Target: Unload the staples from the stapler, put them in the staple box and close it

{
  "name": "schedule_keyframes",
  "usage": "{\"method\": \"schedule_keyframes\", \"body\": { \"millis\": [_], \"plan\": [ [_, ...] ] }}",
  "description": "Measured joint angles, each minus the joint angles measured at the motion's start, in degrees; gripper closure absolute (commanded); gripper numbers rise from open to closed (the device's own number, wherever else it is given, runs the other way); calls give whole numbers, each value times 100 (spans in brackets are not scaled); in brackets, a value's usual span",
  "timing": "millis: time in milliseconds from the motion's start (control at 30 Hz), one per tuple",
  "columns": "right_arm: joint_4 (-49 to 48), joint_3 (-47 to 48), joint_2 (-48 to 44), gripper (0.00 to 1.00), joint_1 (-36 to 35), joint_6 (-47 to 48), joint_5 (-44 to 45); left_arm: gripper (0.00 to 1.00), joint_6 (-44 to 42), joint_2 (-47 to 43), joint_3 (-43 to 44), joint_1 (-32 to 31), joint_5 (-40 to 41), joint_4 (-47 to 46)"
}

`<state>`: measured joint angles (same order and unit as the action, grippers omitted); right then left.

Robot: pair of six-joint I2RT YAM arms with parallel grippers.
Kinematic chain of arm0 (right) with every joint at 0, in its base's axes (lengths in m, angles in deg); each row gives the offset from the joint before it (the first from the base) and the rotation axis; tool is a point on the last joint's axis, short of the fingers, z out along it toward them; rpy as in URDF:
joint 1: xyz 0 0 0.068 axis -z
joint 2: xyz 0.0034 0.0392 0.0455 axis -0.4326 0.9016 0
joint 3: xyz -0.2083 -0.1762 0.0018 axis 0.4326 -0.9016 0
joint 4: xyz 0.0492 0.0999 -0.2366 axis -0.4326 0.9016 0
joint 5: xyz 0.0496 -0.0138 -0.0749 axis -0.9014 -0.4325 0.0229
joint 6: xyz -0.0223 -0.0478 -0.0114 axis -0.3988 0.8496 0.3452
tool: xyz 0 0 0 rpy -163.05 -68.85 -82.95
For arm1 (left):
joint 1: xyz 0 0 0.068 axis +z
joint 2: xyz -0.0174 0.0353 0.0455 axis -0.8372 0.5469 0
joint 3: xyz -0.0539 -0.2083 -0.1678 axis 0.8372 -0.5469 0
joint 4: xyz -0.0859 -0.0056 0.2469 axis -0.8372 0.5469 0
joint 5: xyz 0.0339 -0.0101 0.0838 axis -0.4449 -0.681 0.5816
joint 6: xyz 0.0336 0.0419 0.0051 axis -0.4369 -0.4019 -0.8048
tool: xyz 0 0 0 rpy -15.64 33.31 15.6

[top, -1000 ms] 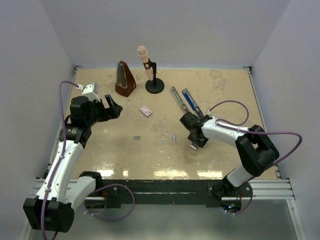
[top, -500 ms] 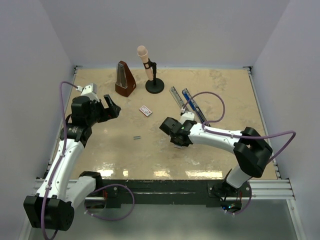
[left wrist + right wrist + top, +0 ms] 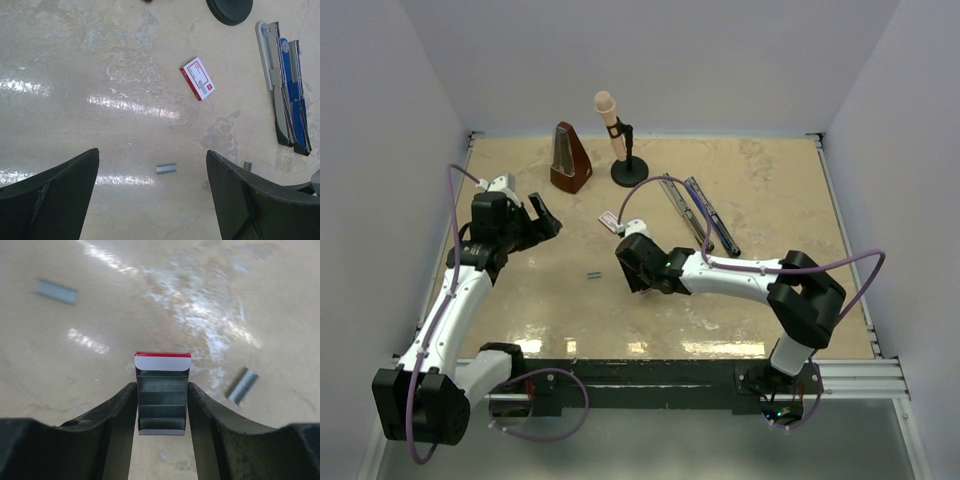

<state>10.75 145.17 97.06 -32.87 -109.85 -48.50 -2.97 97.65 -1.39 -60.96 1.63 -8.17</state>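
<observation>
Seen from above, the stapler [image 3: 710, 215] lies opened flat just to the near right of the microphone [image 3: 620, 140]. Its silver bar and its blue-and-black bar lie side by side, and the long axis runs from beside the microphone's base toward the near right. The metronome [image 3: 570, 158] stands just left of the microphone. The small white box [image 3: 610, 220] lies on its near side. One strip of the staples [image 3: 593, 275] lies loose on the table [image 3: 770, 170], farther to the near side of the microphone than the box and well apart from the stapler. The right gripper [image 3: 632, 270] sits low, nearer than the box, with its arm stretched across the table. From up here I cannot tell how its jaws stand. The left gripper [image 3: 545, 215] hangs to the near left of the microphone.

The left wrist camera shows the left gripper [image 3: 152, 155] spread wide with nothing between its fingers. It also shows what the arm hides from above: a second grey strip [image 3: 248, 165] near the stapler's [image 3: 285, 90] end farthest from the microphone's base [image 3: 230, 7]. The staples [image 3: 166, 169] and the box's red label [image 3: 197, 85] are plain here too.

The right wrist camera shows the right gripper [image 3: 162, 390] clamped on a small red-edged tray [image 3: 162, 362], ridged grey inside. One grey strip [image 3: 56, 292] lies on the table up to its left, and another strip [image 3: 242, 386] lies just to its right.
</observation>
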Motion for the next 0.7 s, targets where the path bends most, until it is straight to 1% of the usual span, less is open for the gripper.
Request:
{"method": "schedule_keyframes", "body": {
  "millis": [133, 267, 367, 533, 700],
  "plan": [
    [-411, 17, 146, 53, -4, 981, -713, 9, 31, 205, 0, 0, -90, 0],
    [-531, 111, 476, 53, -4, 1648, -1276, 9, 101, 315, 0, 0, -120, 0],
    [-531, 153, 656, 50, -7, 1996, -1491, 9, 109, 358, 0, 0, -138, -4],
    [-533, 179, 636, 45, -17, 2269, -1504, 11, 109, 487, 0, 0, -133, -7],
    [-531, 173, 321, 44, -15, 2227, -1506, 16, 98, 588, -39, 0, -229, -50]
  ]
}}
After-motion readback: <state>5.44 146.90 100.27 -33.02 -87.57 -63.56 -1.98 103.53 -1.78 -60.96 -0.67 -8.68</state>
